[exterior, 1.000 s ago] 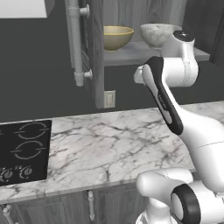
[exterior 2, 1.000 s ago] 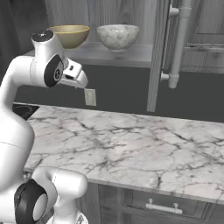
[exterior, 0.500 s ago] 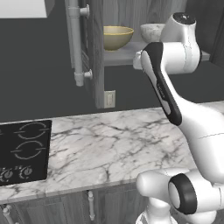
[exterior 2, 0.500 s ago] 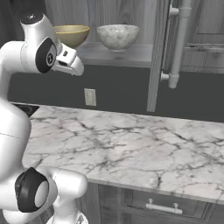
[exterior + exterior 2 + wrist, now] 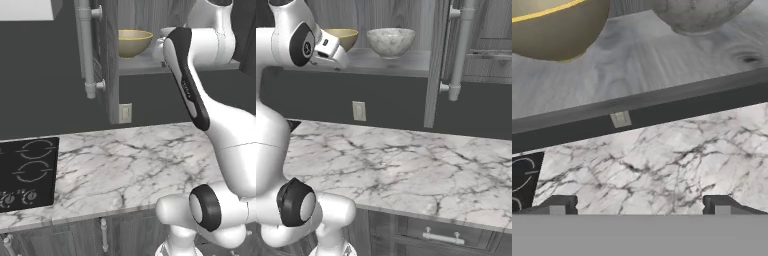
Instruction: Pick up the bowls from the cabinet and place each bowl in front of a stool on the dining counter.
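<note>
Gripper [image 5: 640,205] jaws spread wide, nothing between them, raised level with the cabinet shelf [image 5: 391,62]. Yellow bowl [image 5: 554,25] sits on the shelf ahead and to the left of the gripper in the hand view, marbled bowl [image 5: 697,12] ahead-right; neither touched. Both are probably just beyond the shelf's front edge. Marble bench [image 5: 125,160] below, cooktop [image 5: 27,172] at its left end.
</note>
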You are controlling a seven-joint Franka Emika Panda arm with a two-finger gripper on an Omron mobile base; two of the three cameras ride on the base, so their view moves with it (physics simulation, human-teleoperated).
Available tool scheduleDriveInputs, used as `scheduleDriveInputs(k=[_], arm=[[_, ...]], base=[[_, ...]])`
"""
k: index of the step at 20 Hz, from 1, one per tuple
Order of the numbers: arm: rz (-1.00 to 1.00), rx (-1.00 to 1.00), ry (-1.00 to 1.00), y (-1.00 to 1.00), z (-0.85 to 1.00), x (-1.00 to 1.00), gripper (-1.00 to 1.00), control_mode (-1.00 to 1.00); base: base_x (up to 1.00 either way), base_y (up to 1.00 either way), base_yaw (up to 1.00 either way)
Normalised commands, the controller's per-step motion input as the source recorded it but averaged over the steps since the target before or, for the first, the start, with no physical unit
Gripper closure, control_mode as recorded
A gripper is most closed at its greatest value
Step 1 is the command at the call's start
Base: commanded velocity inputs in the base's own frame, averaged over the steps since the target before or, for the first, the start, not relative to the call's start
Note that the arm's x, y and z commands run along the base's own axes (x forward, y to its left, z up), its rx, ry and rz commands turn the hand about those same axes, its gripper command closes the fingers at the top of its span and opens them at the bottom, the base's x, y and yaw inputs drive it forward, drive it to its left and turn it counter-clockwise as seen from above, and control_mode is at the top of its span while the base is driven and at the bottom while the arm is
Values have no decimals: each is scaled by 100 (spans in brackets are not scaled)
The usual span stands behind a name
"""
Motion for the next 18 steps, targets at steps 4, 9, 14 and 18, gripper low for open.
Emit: scheduleDriveInputs(k=[4,9,14,18], arm=[[0,8,-16,20,30,1,-100,-100],[0,10,-20,20,8,3,-100,-100],[0,12,-16,12,2,5,-100,-100],[0,10,-4,5,8,8,-100,-100]], base=[[0,0,0],[0,0,0],[0,0,0],[0,0,0]])
